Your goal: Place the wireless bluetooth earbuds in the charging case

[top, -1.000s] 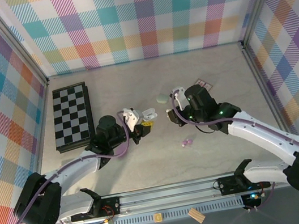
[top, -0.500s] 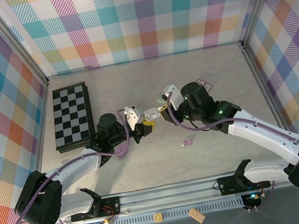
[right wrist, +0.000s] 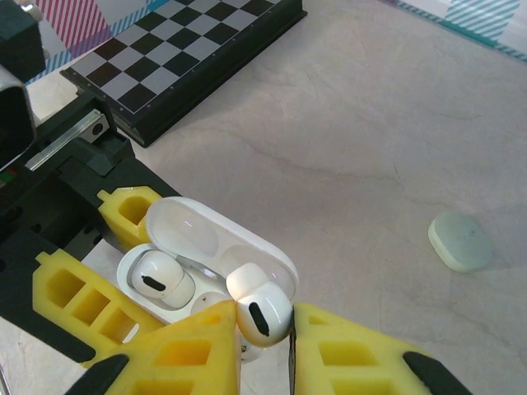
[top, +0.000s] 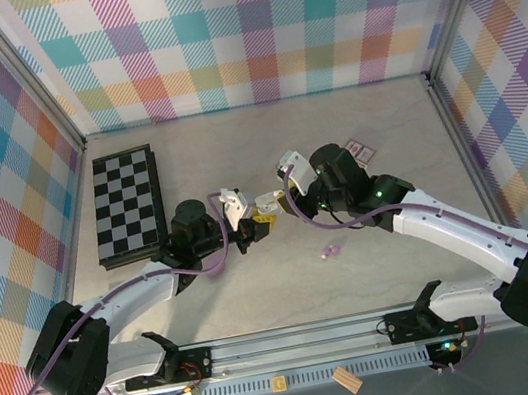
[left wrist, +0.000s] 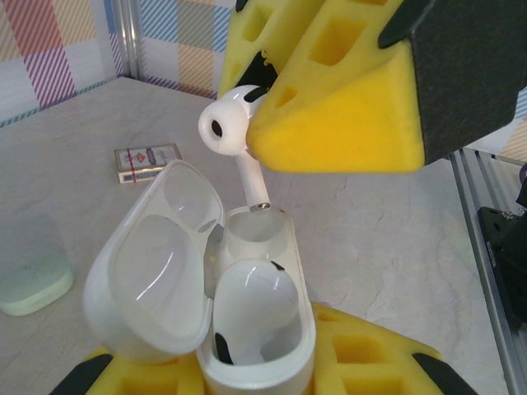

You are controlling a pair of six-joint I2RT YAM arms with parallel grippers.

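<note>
My left gripper point(left wrist: 255, 374) is shut on the base of an open white charging case point(left wrist: 325, 333), lid point(left wrist: 152, 263) swung back. One white earbud point(left wrist: 251, 309) sits in the nearer socket. My right gripper point(right wrist: 265, 333) is shut on a second white earbud point(right wrist: 263, 311), held just above the case point(right wrist: 132, 267). Seen from the left wrist, this earbud point(left wrist: 230, 127) points its stem down to the mouth of the empty socket point(left wrist: 255, 234). From above, the two grippers point(top: 260, 220) point(top: 285, 204) meet at the case point(top: 269, 200). A small lilac thing point(top: 331, 249) lies loose on the table.
A folded chessboard point(top: 126, 205) lies at the left. A mint-green case point(right wrist: 460, 240) rests on the table beyond the grippers. A small patterned box point(top: 362, 150) lies at the back right. Checked walls close three sides.
My right gripper has carried the white earbud left, from beside the case to directly over its empty socket. The left gripper has held the case still.
</note>
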